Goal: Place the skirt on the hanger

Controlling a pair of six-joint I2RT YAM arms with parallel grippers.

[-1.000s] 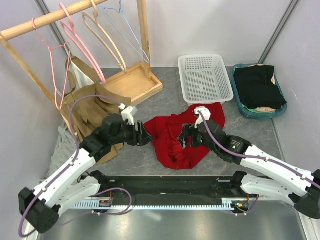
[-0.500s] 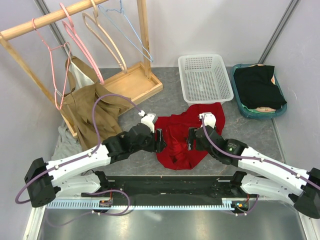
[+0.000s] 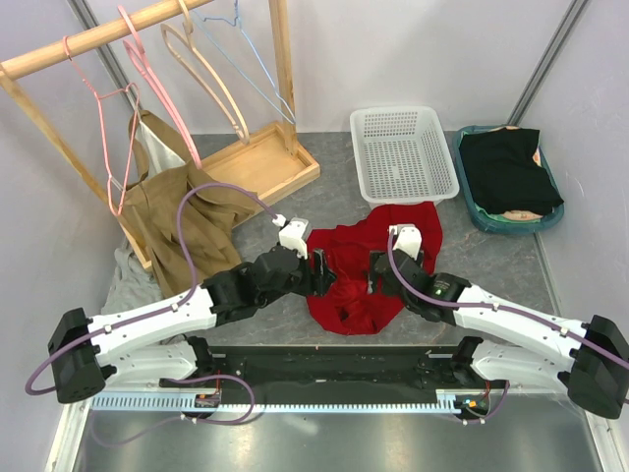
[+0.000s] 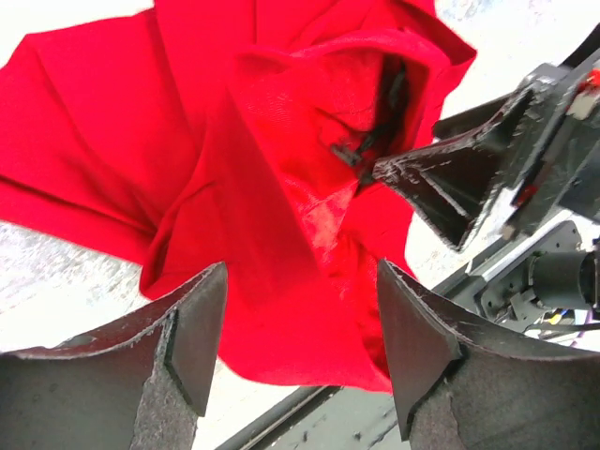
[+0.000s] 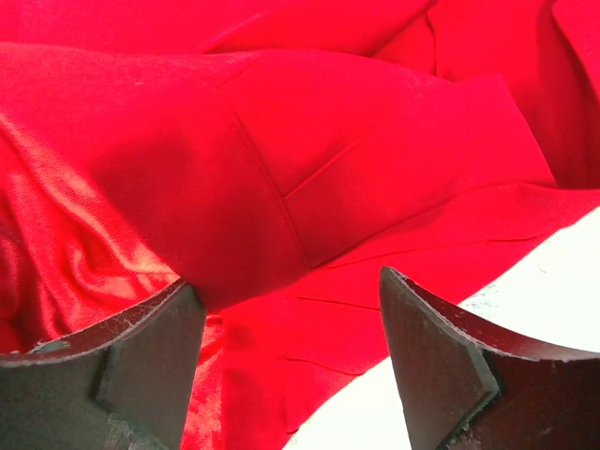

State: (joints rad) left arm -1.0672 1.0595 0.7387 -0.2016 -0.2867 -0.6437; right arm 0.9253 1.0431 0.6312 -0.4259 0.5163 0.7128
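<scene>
The red skirt (image 3: 349, 300) lies crumpled on the grey tabletop (image 3: 285, 211), near the front edge and between your two arms, well apart from the wooden rail (image 3: 88, 39) at the far left. Expect it to handle as light, limp cloth: it will sag and fold wherever you are not holding it. The shiny lining (image 4: 319, 220) showing inside the opening looks slippery, so a pinch on lining alone would likely slide. Judge the waistband (image 4: 328, 47) as the place to take hold, since its doubled edge should be the firmest part and it is what must meet the hanger. Take it at two points set apart so the opening is held stretched. Your left gripper (image 4: 298, 281) hangs over the folds with its jaws spread and nothing between them. Your right gripper (image 5: 289, 291) sits low over the cloth, its jaws spread too and pinching nothing. By count you have one skirt, two grippers and four hangers on the rail: a pink wire hanger (image 3: 108, 147), a thicker pink hanger (image 3: 162, 93), a wooden hanger (image 3: 211, 84) and a blue wire hanger (image 3: 256, 74). There is also one white basket (image 3: 403, 152), one teal bin (image 3: 479, 218) holding a black garment (image 3: 506, 167), and one brown garment (image 3: 187, 211) slumped at the rack's foot.
</scene>
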